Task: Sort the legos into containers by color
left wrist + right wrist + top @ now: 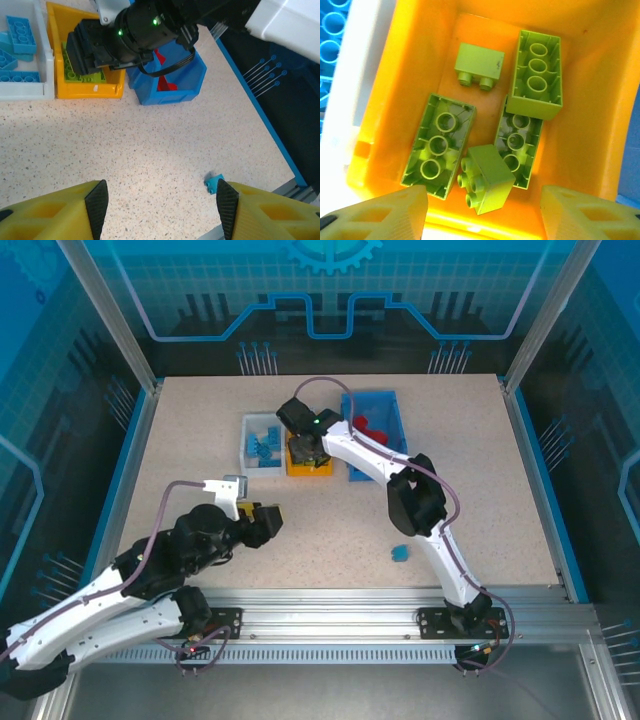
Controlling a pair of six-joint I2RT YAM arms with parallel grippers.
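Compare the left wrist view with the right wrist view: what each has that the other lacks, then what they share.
Left wrist gives: blue bin with red bricks, one loose light-blue brick on the table, the open left hand. Right wrist gives: five green bricks told apart on the floor of the yellow bin. Both: yellow bin, green bricks, white bin holding light-blue bricks.

We're over a matt, speckled tabletop (150, 150), grainy like stone composite. The yellow-orange bin (590, 75) is glossy moulded plastic, catching light along its walls. The green bricks (535, 75) in it are smooth, hard plastic with a soft sheen. We get the same shiny plastic on the blue bin (170, 92) and the white bin (30, 90). On the left gripper (162, 202), the fingers (45, 215) look like matt yellow plastic with fine layered ridges, faced with black rubbery pads (97, 205). The frame rail (330, 625) at the near edge is dull silver metal.
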